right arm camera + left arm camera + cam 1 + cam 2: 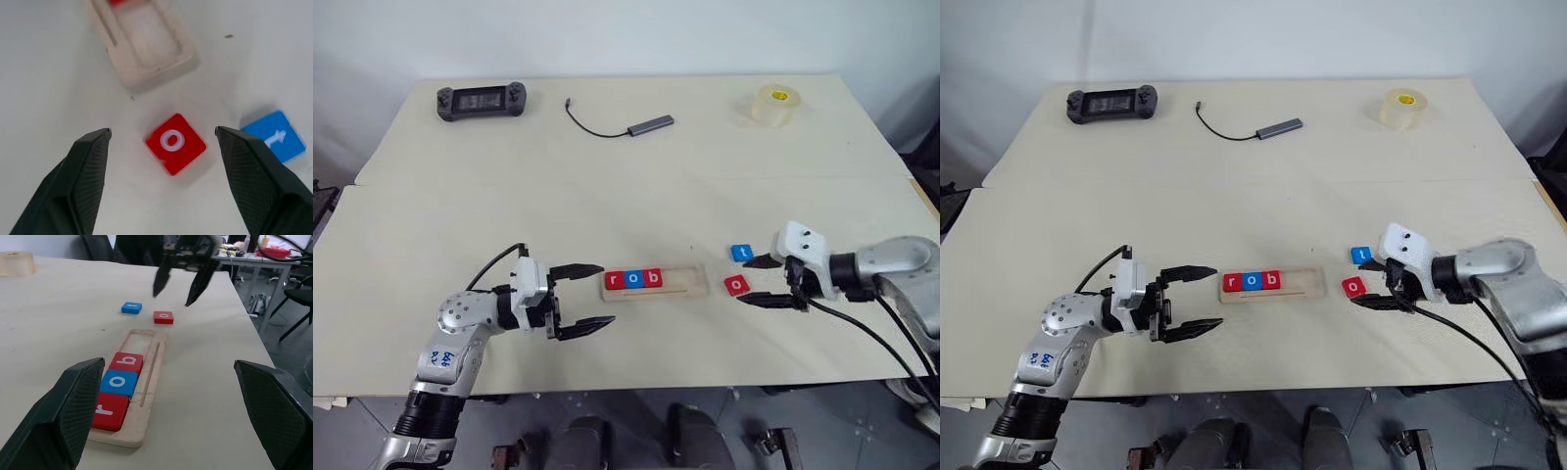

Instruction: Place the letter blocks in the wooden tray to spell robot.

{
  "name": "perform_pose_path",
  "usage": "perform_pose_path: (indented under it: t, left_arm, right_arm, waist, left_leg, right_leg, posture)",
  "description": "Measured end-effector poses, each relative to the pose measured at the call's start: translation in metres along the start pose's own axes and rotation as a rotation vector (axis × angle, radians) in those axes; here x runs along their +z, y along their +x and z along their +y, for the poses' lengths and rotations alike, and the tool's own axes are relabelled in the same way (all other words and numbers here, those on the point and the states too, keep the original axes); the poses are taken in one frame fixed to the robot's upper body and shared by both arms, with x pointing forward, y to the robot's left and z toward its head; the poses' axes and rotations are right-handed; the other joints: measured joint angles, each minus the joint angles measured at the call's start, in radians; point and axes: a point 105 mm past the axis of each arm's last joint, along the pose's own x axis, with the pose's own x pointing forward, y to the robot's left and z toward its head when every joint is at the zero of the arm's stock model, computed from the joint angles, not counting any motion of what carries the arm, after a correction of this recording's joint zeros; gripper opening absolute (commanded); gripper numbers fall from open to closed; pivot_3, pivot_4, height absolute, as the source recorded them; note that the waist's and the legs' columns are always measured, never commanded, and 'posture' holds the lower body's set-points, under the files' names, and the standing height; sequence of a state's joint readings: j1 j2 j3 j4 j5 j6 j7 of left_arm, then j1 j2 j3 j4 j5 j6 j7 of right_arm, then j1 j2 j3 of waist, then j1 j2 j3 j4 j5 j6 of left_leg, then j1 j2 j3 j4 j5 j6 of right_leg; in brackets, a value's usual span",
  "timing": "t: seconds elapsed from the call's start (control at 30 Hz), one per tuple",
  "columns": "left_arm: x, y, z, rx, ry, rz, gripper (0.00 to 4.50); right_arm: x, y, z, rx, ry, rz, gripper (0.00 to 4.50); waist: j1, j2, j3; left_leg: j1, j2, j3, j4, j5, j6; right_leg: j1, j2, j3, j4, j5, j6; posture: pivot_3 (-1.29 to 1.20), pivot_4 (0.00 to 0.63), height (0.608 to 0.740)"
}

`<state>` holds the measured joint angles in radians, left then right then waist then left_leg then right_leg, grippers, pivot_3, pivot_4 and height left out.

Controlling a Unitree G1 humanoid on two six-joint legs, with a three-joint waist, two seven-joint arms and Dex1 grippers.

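Observation:
The wooden tray [690, 285] lies near the table's front edge, holding a red r [614, 281], a blue o [632, 280] and a red b [651, 279] in its left part. A red o block [736, 285] and a blue t block [741, 253] lie loose on the table just right of the tray. My right gripper [766, 281] hovers open beside them, its fingers either side of the red o [175, 143] without touching it. My left gripper [590, 297] stands open and empty just left of the tray.
At the back of the table lie a black handheld game controller [481, 101], a grey USB hub with its cable [649, 124] and a roll of clear tape [774, 105]. The table's front edge runs close below both grippers.

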<state>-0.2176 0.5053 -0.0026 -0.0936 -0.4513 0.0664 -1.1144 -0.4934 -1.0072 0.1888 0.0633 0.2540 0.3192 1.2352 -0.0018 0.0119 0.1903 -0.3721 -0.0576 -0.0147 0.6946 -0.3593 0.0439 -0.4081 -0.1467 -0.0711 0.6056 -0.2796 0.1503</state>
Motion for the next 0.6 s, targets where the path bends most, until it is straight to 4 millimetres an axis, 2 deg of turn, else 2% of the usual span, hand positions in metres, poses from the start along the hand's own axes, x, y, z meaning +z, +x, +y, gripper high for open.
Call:
perform_pose_path:
  t: [0.1,0.23,0.33,0.5,0.6]
  left_arm:
    - [0.002,0.001,-0.001,-0.002,0.010,-0.004,4.50]
    - [0.002,0.001,-0.002,0.006,0.009,-0.004,4.50]
    - [0.000,0.000,-0.003,0.016,0.002,-0.002,4.50]
    - [0.003,0.000,-0.003,0.028,0.015,-0.006,4.50]
    - [0.002,-0.001,-0.004,0.032,0.013,-0.004,4.50]
  right_arm:
    - [-0.003,0.011,-0.005,0.050,-0.053,-0.012,3.54]
    - [-0.009,0.013,-0.007,0.107,-0.092,0.008,3.54]
    - [-0.011,0.014,-0.006,0.133,-0.095,0.003,2.97]
    - [-0.010,0.012,-0.008,0.166,-0.117,0.019,1.44]
    - [-0.005,0.015,-0.009,0.168,-0.121,0.000,1.45]
  waist:
    - [0.001,0.000,0.000]
    - [0.002,0.000,0.000]
    - [0.001,0.000,0.000]
    - [0.002,0.000,0.000]
    - [0.001,0.000,0.000]
  left_leg:
    - [0.000,0.000,-0.001,0.000,0.000,0.000]
    - [0.000,0.000,-0.002,0.000,0.000,0.000]
    - [0.000,0.000,-0.002,0.000,0.000,0.000]
    - [0.000,0.000,-0.002,0.001,0.000,-0.001]
    - [0.000,0.000,-0.002,0.001,0.000,-0.001]
  right_leg:
    - [0.000,0.000,-0.001,0.000,0.000,0.000]
    - [0.001,0.000,-0.002,-0.001,0.000,0.000]
    - [0.001,0.000,-0.002,-0.001,0.000,0.000]
    - [0.001,0.000,-0.002,-0.001,0.000,0.000]
    - [0.001,0.000,-0.002,-0.001,0.000,0.000]
  posture:
    - [0.00,0.150,0.740]
    - [0.00,0.150,0.740]
    - [0.00,0.150,0.740]
    - [0.00,0.150,0.740]
    - [0.00,0.150,0.740]
